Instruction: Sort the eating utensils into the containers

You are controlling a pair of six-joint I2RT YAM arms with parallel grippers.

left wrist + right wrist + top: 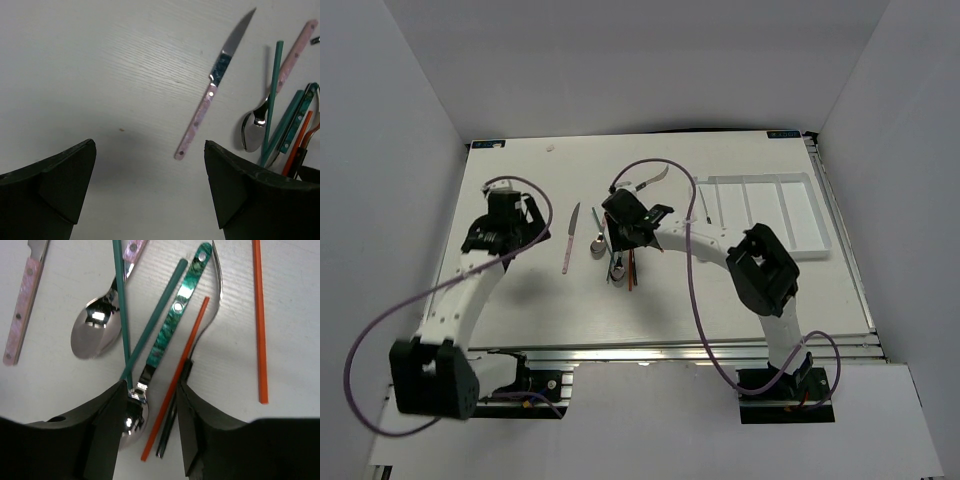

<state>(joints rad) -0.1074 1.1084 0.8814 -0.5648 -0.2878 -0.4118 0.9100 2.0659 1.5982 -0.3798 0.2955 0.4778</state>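
White worktop (520, 300), white walls. The left end effector (149, 150) gapes wide near a pink-handled knife (200, 112). The right end effector (152, 390) stands narrowed astride a teal-handled spoon (172, 315) and an orange chopstick (180, 360); whether it grips them, I cannot tell. The white compartment tray (765, 220) lies well apart.

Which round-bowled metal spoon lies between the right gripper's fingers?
The teal-handled metal spoon: its bowl sits inside the right gripper. The pink-handled metal spoon lies outside, beyond the fingertips.

There were two teal chopsticks (121, 315), two orange chopsticks (259, 330), two shiny spoons (95, 332), one pink knife (22, 305) and one white tray (790, 215). Others were too hidden to name.
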